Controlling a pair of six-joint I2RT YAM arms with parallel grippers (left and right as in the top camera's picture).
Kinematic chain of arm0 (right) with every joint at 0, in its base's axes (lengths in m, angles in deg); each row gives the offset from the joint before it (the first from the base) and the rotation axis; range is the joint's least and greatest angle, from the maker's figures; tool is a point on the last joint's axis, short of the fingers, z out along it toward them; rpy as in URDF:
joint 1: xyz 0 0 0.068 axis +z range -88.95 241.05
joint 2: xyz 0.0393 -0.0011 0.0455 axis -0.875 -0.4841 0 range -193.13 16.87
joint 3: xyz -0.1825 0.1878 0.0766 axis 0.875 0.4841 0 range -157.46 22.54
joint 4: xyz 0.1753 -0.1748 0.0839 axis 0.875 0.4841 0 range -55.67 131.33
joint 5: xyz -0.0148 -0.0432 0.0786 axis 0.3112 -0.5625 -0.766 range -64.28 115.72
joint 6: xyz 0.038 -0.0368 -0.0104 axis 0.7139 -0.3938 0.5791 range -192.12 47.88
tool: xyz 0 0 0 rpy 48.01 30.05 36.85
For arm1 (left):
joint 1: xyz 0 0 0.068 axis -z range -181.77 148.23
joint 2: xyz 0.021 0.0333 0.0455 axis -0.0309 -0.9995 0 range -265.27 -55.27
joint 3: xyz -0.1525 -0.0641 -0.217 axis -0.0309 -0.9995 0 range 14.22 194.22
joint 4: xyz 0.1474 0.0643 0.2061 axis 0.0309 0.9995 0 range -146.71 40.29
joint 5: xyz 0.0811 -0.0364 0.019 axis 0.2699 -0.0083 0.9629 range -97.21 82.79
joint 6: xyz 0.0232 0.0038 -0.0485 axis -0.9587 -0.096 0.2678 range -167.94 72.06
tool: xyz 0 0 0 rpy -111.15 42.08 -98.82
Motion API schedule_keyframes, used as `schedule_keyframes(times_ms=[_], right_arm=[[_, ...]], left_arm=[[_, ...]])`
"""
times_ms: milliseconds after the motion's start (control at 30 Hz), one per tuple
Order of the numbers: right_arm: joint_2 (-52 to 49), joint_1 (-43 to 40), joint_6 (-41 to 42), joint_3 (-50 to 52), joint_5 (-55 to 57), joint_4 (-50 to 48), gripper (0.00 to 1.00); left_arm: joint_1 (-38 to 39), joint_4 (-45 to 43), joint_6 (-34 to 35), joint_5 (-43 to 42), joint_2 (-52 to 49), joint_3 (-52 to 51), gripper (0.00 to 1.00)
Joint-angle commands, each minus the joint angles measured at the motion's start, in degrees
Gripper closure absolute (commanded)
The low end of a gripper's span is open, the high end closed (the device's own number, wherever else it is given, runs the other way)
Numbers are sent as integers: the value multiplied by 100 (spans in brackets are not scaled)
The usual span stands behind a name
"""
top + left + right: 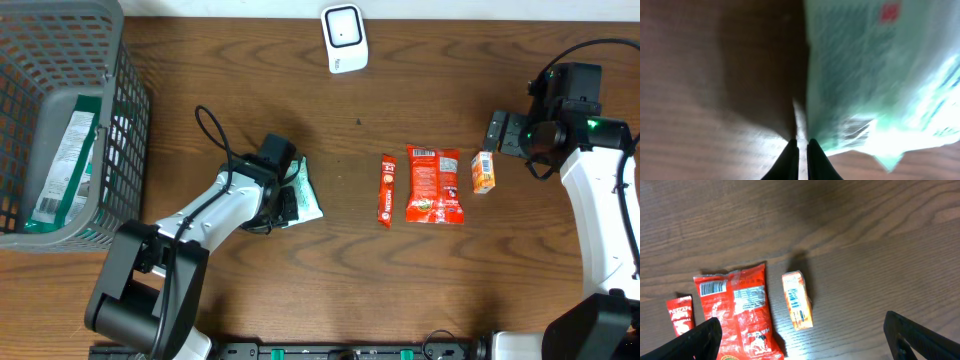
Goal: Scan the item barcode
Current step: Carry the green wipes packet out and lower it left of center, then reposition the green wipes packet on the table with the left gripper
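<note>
Left fingers (788,161) pinch blurred green packet (880,75); print unreadable.

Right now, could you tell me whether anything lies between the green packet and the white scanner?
Nothing visible does: only bare table lies between the green packet and the white scanner; the red packet lies off to one side.

Green-and-white packet (305,195): crinkled pouch, barcode (858,128) visible on its face, one edge pinched by the left end effector (802,145). White scanner (344,38): upright near the tabletop's (450,100) far edge, well apart.
</note>
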Motion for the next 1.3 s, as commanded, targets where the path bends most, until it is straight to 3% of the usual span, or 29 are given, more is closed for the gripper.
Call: schedule_keyframes(times_ms=[0, 200, 333, 833, 1000, 1267], right_arm=[[17, -37, 83, -68, -22, 9, 1], [17, -37, 83, -68, -22, 9, 1], [17, -37, 83, -68, -22, 9, 1], [17, -37, 83, -68, -22, 9, 1], [17, -37, 83, -68, -22, 9, 1], [17, -37, 83, -68, -20, 9, 1]], left_arm=[[-9, 221, 17, 199, 337, 236, 88], [-9, 321, 9, 216, 774, 573, 86], [-9, 144, 7, 216, 844, 645, 79], [-9, -354, -348, 398, 841, 643, 80], [-9, -264, -382, 935, 841, 632, 79], [-9, -398, -361, 1088, 839, 627, 79]])
